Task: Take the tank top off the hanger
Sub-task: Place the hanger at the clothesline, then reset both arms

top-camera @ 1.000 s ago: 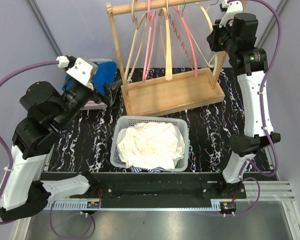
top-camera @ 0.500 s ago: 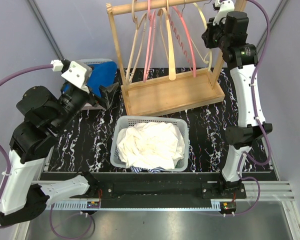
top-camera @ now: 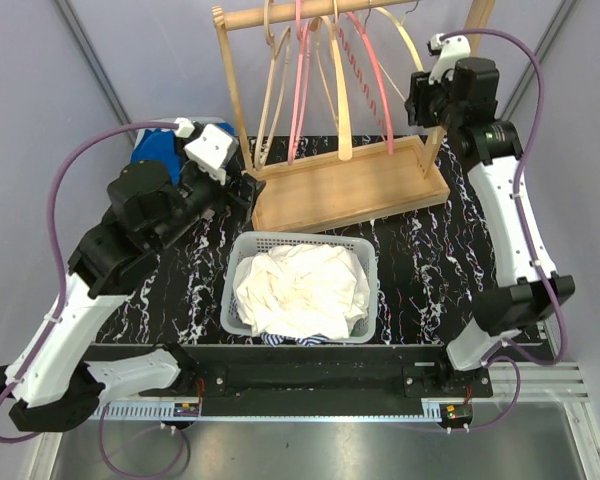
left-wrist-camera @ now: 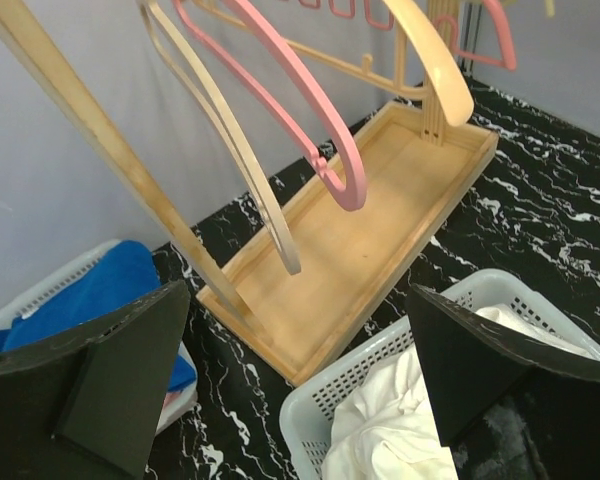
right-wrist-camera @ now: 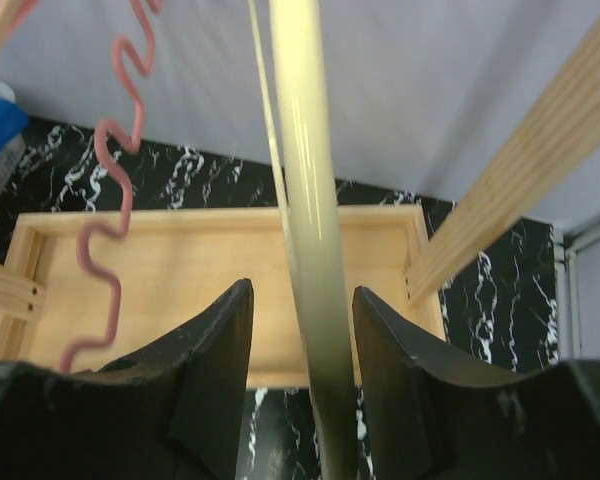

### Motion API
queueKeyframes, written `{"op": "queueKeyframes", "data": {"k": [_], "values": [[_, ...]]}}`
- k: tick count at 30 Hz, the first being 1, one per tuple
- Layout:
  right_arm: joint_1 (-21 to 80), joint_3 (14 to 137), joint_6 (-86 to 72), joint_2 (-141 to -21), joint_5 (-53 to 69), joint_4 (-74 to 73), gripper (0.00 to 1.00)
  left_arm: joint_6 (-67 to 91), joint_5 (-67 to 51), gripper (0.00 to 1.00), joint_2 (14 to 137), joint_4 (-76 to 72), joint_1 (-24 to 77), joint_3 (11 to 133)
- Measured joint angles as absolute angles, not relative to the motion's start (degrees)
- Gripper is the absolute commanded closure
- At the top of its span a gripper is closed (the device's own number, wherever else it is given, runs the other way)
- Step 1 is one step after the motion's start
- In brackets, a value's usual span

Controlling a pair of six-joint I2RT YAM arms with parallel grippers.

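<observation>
The black marbled table [top-camera: 420,260] is spread across the whole scene. At its back a wooden rack [top-camera: 340,190] is stood, a tray base under a top rail, and several hangers are hung from that rail. In front of the rack, just apart from it, a white laundry basket [top-camera: 300,238] is set. It is filled with a heap of white clothing [top-camera: 300,290], and a striped piece [top-camera: 280,340] is seen poking out at the near edge. The tank top cannot be told apart within that heap.

Off to the left, a smaller white basket [left-wrist-camera: 40,290] is seen with a blue cloth [left-wrist-camera: 90,290] in it.

Now the arms. The left gripper [left-wrist-camera: 298,290] is held above the table between the two baskets, its jaws spread wide with nothing between them. The right gripper [right-wrist-camera: 302,290] is raised high at the rack's right end. Its jaws are parted and placed either side of the cream hanger [right-wrist-camera: 305,150], and a gap is visible at the left finger, so the hanger is straddled, not clamped. Just to the left a wavy pink hanger [right-wrist-camera: 120,200] is hung.
</observation>
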State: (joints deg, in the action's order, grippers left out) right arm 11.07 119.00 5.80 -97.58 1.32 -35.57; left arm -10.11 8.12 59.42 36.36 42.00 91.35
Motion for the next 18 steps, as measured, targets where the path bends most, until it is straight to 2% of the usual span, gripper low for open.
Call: {"op": "queueKeyframes", "data": {"k": [4,5,11,12,13,18], "values": [[11.07,109.12,6.42,-89.71,-0.14,-33.47,0.4,-9.41,7.64,0.01,61.82,36.58,42.0,91.31],[11.07,107.42,6.44,-87.94,-0.6,-32.47,0.33,-9.3,7.55,0.01,62.48,36.67,42.0,91.46],[11.07,100.25,4.86,-77.82,-4.67,-28.49,0.13,-9.61,8.71,0.01,67.37,37.82,42.0,96.51],[11.07,99.74,4.47,-76.58,-5.02,-28.56,0.03,-9.78,9.13,0.01,68.31,37.85,42.0,97.8],[11.07,99.37,3.79,-75.09,-5.13,-28.88,0.0,-10.15,9.58,0.01,69.58,38.57,42.0,99.92],[11.07,97.32,-0.99,-67.4,-4.54,-30.52,0.0,-11.53,10.13,0.01,73.91,39.13,40.69,107.02]]}}
